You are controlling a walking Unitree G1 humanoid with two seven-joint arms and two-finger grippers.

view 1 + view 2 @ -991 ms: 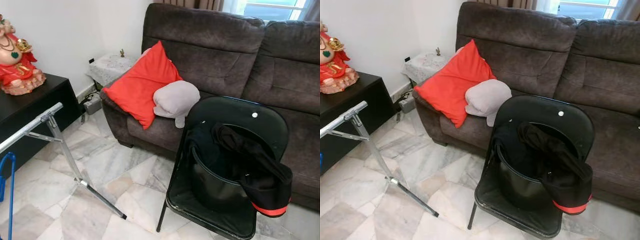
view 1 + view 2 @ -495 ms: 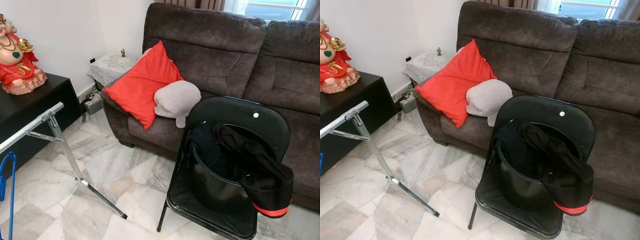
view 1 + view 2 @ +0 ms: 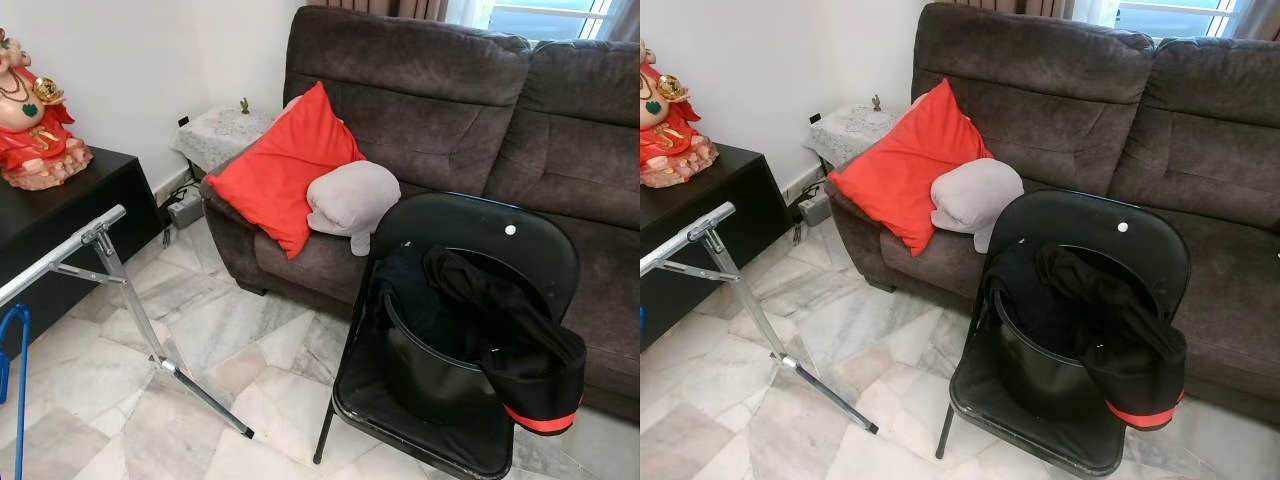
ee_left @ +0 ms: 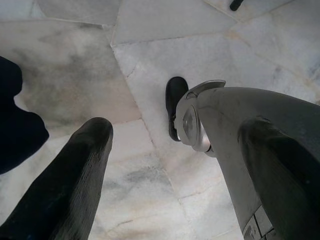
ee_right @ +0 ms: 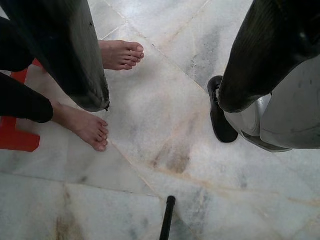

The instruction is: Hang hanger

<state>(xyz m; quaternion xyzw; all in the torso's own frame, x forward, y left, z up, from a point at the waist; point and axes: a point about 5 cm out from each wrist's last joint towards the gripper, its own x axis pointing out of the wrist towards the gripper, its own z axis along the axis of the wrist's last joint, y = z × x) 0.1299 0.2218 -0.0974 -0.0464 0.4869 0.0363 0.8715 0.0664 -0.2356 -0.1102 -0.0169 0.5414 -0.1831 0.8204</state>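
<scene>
Nothing grabbed yet, both grippers [image 4: 150, 165] [image 5: 160, 65] hang slack and spread; next go grab the blue hanger [image 3: 14, 380] at the rack [image 3: 100, 262].

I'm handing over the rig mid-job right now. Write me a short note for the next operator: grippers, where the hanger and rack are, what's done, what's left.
Left gripper: open, empty, pointing down at the marble floor.
Right gripper: open, empty, hanging over the floor; a person's bare feet stand close by.
Blue hanger: at the head view's lower left edge, by the metal rack bar; whether it already hangs there cannot be told.
Black clothes lie in a black tub on the folding chair.
Left: confirm the hanger's state, watch the feet.
</scene>
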